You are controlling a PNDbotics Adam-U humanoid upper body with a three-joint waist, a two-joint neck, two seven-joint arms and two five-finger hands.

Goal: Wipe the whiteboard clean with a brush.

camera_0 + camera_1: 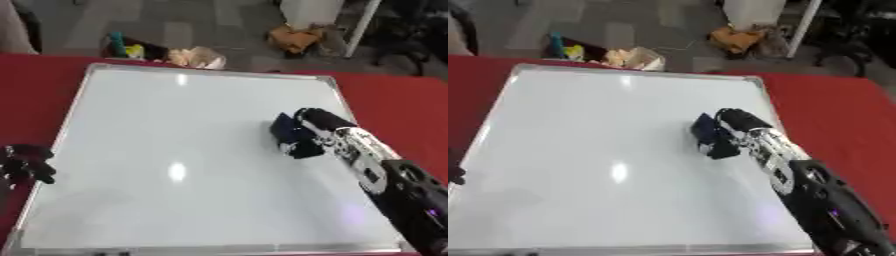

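A large whiteboard [175,150] with a silver frame lies flat on a red table [402,100]; its surface looks white with only light glare. My right hand [317,125] reaches in from the lower right and is curled round a dark blue brush [285,131], which rests on the board right of centre. My left hand [28,162] is raised above the board's left edge, with its fingers curled and nothing in them.
Beyond the table's far edge the floor holds a tan bag [198,57], a green and yellow object [124,48], a brown bundle [294,37] and a white post [359,27].
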